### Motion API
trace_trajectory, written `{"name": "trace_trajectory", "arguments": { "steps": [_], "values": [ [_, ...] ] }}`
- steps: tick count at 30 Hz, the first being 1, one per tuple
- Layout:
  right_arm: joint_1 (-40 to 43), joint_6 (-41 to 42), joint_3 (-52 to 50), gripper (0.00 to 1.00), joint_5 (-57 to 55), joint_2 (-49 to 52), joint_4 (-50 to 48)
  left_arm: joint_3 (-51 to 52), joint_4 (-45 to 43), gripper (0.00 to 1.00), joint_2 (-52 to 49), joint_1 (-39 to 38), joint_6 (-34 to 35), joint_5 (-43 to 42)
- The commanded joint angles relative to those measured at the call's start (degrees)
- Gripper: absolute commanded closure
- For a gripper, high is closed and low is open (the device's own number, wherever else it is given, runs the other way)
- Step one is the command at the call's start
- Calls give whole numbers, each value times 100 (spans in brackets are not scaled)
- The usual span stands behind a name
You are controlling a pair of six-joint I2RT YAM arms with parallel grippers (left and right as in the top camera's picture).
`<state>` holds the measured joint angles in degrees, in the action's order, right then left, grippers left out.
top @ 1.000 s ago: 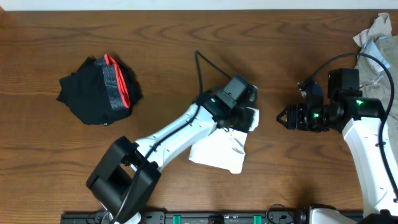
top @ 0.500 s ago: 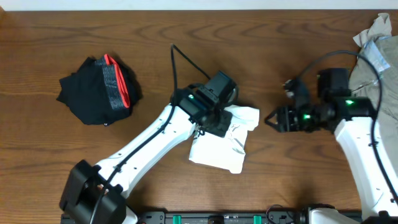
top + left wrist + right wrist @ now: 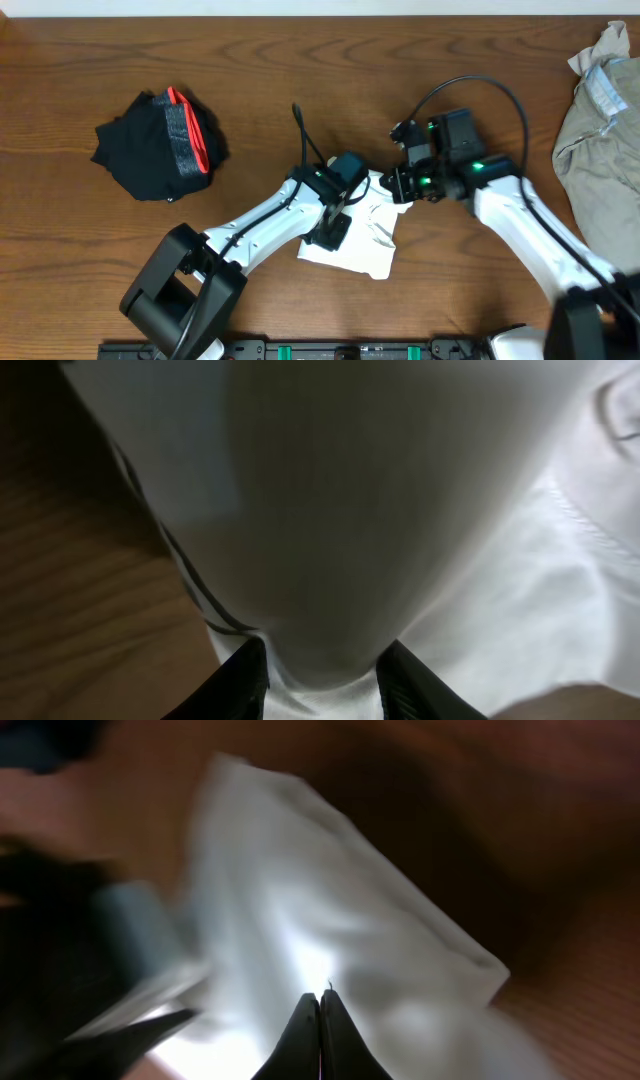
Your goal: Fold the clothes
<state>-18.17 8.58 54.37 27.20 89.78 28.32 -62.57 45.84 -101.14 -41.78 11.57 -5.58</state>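
Down at the left tool (image 3: 325,678), fingers (image 3: 245,682) apart with a thick roll of white cloth bulging between them; gripped or only straddled, impossible to tell. At the right tool (image 3: 320,1012), closed tight to a point, nothing visible in the pinch, white cloth just beyond. Both tools over one white T-shirt (image 3: 365,250), half bunched and half folded, near the middle of the tabletop (image 3: 300,70) and toward its front edge: left tool on the shirt's left part, right tool at its back right corner. Soft, light and limp by the look of it, likely to sag, crease and slide on the smooth wood rather than hold a shape; no risk of breakage. Best taken at a hem, a sleeve edge or a corner, pinching a thin layer and not the thick middle roll; better lifted and laid than dragged, with both corners carried level. Farther out, one black garment (image 3: 150,150) with a grey-and-red band (image 3: 188,135), crumpled toward the left edge, well apart from the shirt. At the right edge, one khaki garment (image 3: 595,150), heaped and partly out of view. Counted: three garments, one of each; two tools.
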Motion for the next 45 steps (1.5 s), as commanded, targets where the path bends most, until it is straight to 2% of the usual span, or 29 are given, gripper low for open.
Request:
{"name": "trace_trajectory", "arguments": {
  "steps": [1, 8, 12, 18, 20, 24, 27, 29, 31, 32, 33, 35, 37, 40, 45],
  "values": [
    [-48, 520, -225, 99, -389, 691, -334, 118, 15, 62, 15, 9, -15, 446],
    [42, 791, -251, 99, -1672, 1639, -625, 166, 111, 62, 15, 11, -15, 549],
    [243, 761, -210, 98, -1974, 1613, -529, 166, 295, 62, 15, 13, -15, 734],
    [798, 697, 15, 94, -1825, 1180, 76, 166, 450, 62, 15, 125, -15, 811],
    [966, 560, 44, 90, -1506, 927, 282, 164, 479, 62, 15, 192, -2, 798],
    [1128, -275, 44, 69, -151, 313, 667, 44, 599, 68, 131, 269, 33, 793],
    [1123, -546, 44, 64, 249, -251, 1082, -317, 776, 66, 446, 271, 33, 756],
    [1123, -544, 44, 67, 321, -551, 1355, -498, 754, 56, 688, 271, 31, 754],
    [1119, -374, 42, 72, 321, -817, 1709, -638, 529, 35, 970, 271, 26, 750],
    [1115, -297, 42, 73, 326, -901, 1871, -647, 334, 29, 1082, 271, 9, 752],
    [1102, -205, 42, 75, 319, -953, 2050, -645, 114, 28, 1176, 271, -48, 750],
    [1069, 15, 28, 80, 323, -975, 2411, -645, -310, 28, 1226, 271, -179, 658],
    [968, 195, -39, 80, 328, -957, 2592, -627, -721, 29, 1141, 284, -306, 251],
    [669, 509, -273, 80, 315, -957, 2588, -601, -1106, 38, 828, 282, -299, -9],
    [85, 1209, -931, 81, 321, -955, 1692, -601, -1440, 48, 155, 282, -326, -146]
  ]
}}
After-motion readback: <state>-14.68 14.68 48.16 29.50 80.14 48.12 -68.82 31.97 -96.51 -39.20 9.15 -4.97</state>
